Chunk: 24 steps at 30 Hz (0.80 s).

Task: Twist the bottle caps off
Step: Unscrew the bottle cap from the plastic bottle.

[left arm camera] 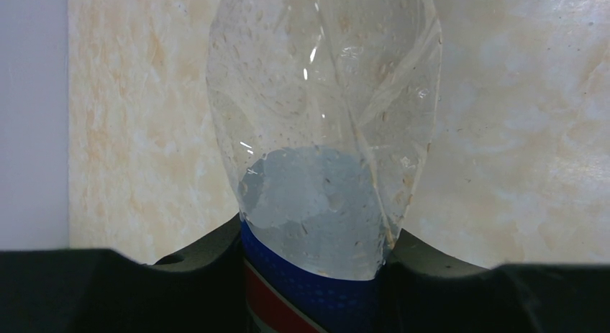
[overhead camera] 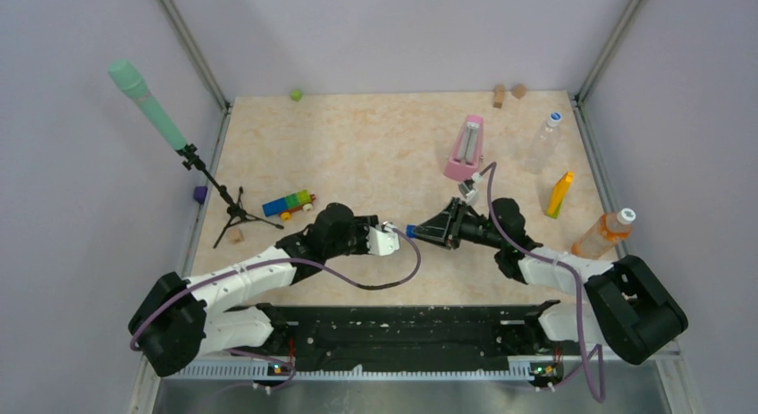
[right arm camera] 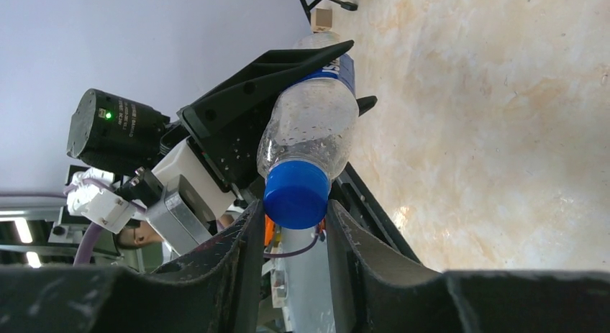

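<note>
The left gripper (left arm camera: 313,265) is clamped around the short clear bottle (right arm camera: 309,124) at its blue label, one black finger on each side. The bottle hangs off the desk (overhead camera: 357,146), lying roughly level between the two arms near the front middle, its neck pointing towards the right arm. The dark blue cap (right arm camera: 296,195) is on the neck and sits between the fingers of the right gripper (right arm camera: 295,212). The fingers don't seem to press against its sides yet, so that gripper looks part open around the cap, though the contact is hard to judge from this angle. From above, the arms hide most of the bottle.

The other two bottles stand upright along the right side of the desk, well apart from both grippers. The taller clear bottle (overhead camera: 543,144) is near the far right corner with its pale cap (overhead camera: 554,117) on. The orange bottle (overhead camera: 601,236) is nearer the front with its white cap (overhead camera: 626,216) on. A pink metronome (overhead camera: 466,148) stands just beyond the right gripper.
</note>
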### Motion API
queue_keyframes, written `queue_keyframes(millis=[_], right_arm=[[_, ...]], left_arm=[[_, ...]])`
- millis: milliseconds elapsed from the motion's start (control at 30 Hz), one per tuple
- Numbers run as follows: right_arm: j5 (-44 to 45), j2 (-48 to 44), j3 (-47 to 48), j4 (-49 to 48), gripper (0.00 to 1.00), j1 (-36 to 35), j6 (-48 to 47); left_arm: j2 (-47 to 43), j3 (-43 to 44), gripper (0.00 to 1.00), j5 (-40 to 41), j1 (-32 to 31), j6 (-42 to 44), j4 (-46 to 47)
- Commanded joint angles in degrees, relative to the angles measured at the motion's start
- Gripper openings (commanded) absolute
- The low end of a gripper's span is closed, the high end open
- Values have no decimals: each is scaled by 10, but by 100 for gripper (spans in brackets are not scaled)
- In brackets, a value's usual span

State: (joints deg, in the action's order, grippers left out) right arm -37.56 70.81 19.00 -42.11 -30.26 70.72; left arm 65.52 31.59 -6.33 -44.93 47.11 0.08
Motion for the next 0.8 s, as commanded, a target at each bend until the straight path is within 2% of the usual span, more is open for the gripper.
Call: queue_keyframes(millis=[0,467,633,667,767], right_arm=[[-8,6,10,-33,36,-10,-6],[-4,18,31,-15,39,-15,-24],[-2,20,30,-17,36,-15,-28],[-1,20,31,-14,34,-15,-31],[-4,21,30,-13,19,-15,-41]], left_arm=[[4,12,0,-8,-1,-12,29],[1,7,0,-17,-1,-1,23],[1,5,0,-24,-1,1,25],[1,5,0,-26,-1,0,25],[1,5,0,-30,-1,-3,23]])
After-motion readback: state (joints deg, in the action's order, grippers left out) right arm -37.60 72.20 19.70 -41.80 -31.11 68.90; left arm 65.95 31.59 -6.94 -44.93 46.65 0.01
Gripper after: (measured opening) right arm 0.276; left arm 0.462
